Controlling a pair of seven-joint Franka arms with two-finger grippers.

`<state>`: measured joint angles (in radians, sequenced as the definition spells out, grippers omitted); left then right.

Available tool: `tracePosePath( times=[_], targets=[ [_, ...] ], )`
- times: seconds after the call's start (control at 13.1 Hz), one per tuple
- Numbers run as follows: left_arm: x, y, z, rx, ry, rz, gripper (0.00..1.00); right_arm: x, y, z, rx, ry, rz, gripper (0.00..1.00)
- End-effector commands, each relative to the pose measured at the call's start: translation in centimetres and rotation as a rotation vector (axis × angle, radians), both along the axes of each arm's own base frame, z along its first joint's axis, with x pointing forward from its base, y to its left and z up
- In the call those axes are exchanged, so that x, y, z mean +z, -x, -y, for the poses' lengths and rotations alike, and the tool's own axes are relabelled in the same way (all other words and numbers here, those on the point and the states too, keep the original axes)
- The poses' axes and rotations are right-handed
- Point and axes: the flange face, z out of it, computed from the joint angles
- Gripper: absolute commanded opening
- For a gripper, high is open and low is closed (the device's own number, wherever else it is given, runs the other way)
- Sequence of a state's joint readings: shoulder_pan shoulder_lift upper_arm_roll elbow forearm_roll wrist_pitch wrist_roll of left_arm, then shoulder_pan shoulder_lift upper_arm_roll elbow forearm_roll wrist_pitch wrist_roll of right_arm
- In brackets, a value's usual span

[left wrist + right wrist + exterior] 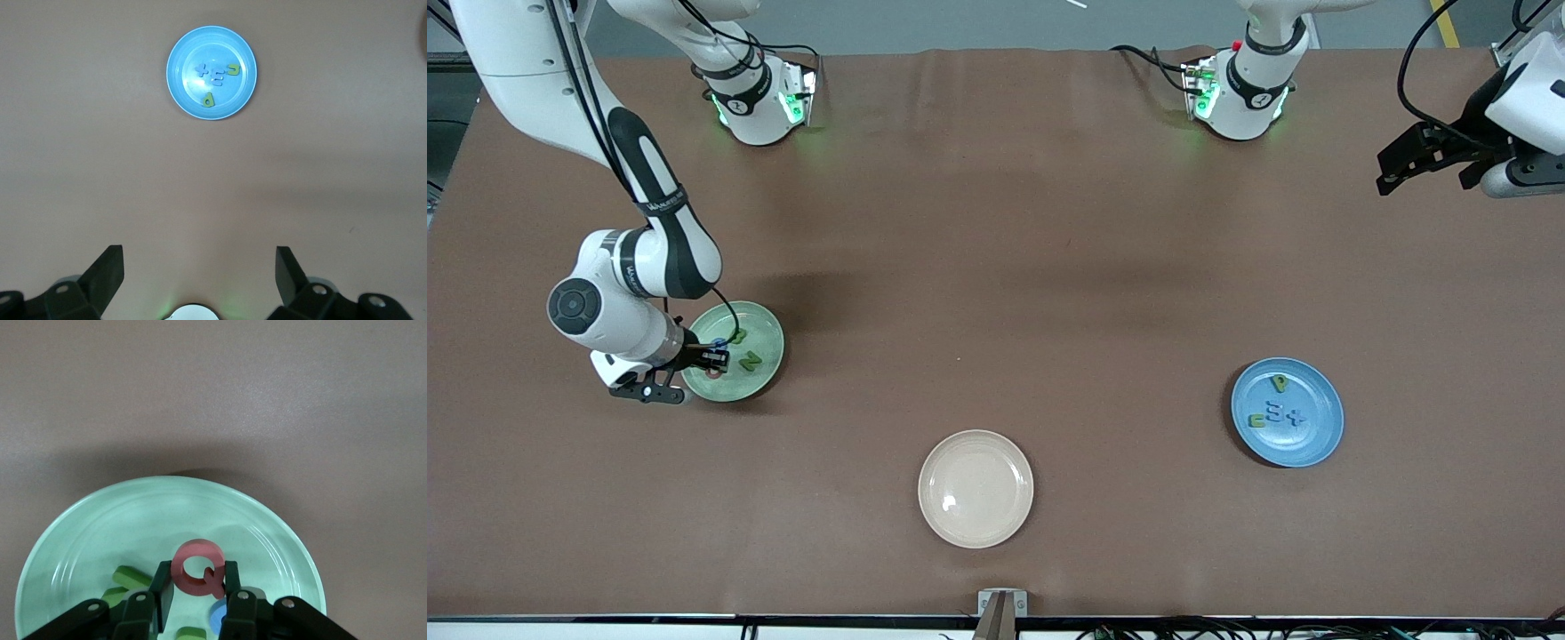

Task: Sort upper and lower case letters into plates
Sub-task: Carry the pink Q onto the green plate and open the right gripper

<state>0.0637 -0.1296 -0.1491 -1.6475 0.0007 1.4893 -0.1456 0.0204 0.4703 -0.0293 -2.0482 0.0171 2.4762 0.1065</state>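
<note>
Right end effector (195, 590) clamped on red Q (197, 568) over mint plate (87, 527); left end effector (200, 273) agape

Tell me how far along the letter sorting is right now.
Nearly done. Four small letters lie in the blue plate. The right tool holds the red Q over the mint plate, where other capitals lie. Releasing it remains. The left tool waits, open.

The counter (996, 231) wears a matt brown covering with faint creases. The mint green plate (87, 540), blue plate (1316, 440) and cream plate (975, 488) look glossy and smooth. The red Q (197, 568) looks matt, foam-like.
</note>
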Motion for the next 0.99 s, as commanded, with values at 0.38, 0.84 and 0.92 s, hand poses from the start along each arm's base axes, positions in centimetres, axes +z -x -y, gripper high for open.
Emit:
tracePosePath(
  times=[0.38, 0.84, 0.92],
  targets=[
    [0.5, 0.6, -0.8, 0.002, 0.014, 0.009, 1.0, -1.1, -0.6, -0.2, -0.004, -0.006, 0.001, 0.88],
    [0.8, 0.3, -1.1, 0.008, 0.009, 0.034, 1.0, 7.6, -1.1, -1.3, -0.013, -0.009, -0.044, 1.0],
    [0.8, 0.3, -1.1, 0.006, 0.009, 0.034, 1.0, 10.4, -0.7, -1.0, -0.006, -0.011, -0.047, 1.0]
  ],
)
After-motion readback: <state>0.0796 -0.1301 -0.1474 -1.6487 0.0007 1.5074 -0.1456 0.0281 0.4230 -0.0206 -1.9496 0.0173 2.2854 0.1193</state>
